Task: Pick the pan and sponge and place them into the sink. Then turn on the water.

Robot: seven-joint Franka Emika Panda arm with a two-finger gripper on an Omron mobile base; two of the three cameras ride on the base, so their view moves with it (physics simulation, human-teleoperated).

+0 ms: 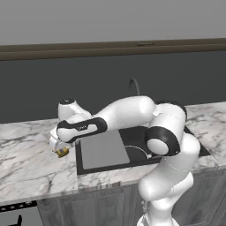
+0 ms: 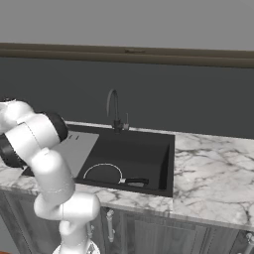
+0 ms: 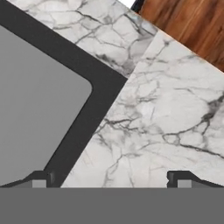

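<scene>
1. Marble bench (image 1: 26, 163) carries the black sink (image 2: 158, 149), in whose basin the pan (image 2: 102, 173) is already seen.
2. Beyond the drainboard's edge, the tool (image 1: 59, 150) is held low over the bench, fingers spread wide, nothing clamped.
3. Directly under the tool, touching or nearly so, the sponge (image 1: 62, 152) is glimpsed; its long axis cannot be told.
</scene>
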